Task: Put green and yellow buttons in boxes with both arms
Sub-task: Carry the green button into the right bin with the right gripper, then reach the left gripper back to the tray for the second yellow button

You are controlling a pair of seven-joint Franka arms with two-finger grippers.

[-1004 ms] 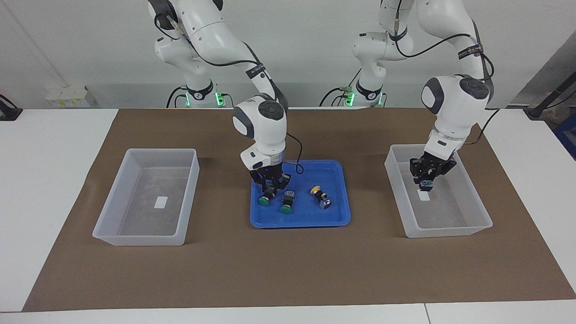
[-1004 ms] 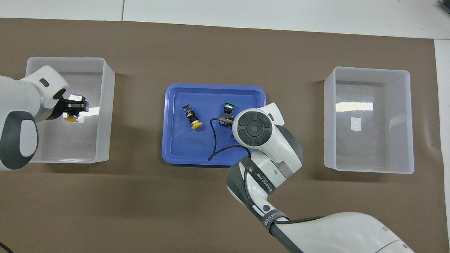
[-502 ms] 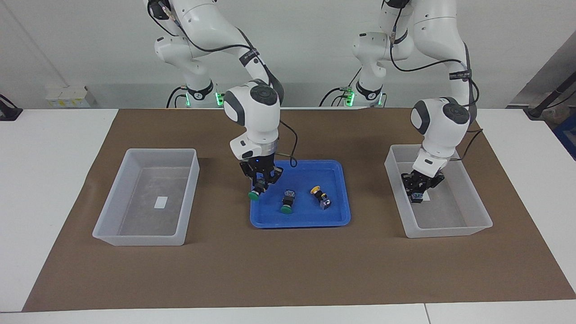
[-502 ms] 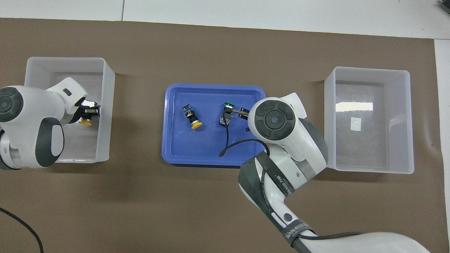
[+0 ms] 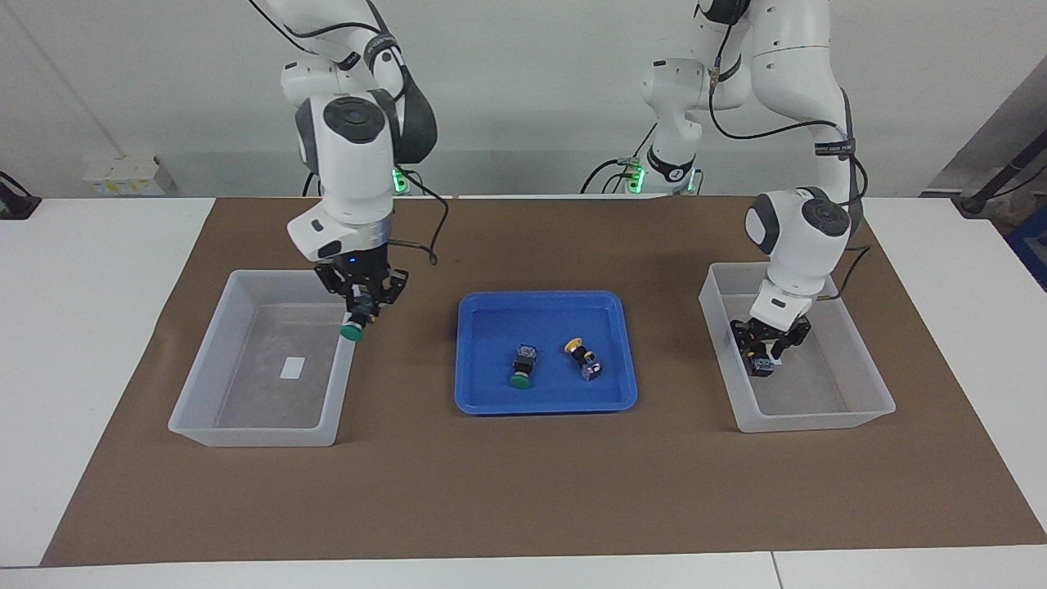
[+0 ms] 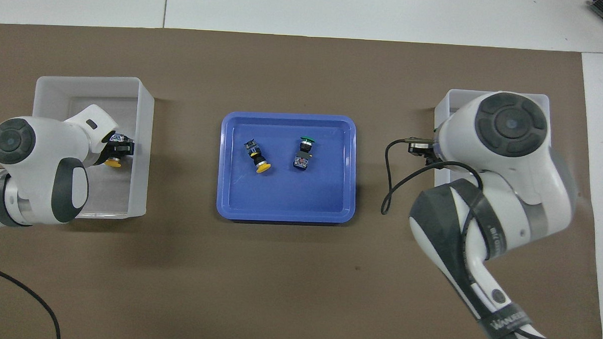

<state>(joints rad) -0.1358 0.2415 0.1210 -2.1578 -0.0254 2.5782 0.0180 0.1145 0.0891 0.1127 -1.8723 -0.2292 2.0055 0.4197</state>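
Blue tray (image 5: 466, 405) is holding a yellow button (image 5: 582, 358) and a second green button (image 5: 522, 370). The box (image 5: 818, 421) at the left arm's end is taking in the left gripper (image 5: 765, 353), another yellow button (image 6: 113, 162) at its tips, grip impossible to tell. The right gripper (image 5: 360, 311) is clamping a green button (image 5: 352, 330) over the other box (image 5: 245, 433)'s wall. All are sitting on a brown mat (image 5: 523, 491) on a white table (image 5: 82, 327).

Right pincer (image 5: 360, 315) partly hidden overhead by arm.
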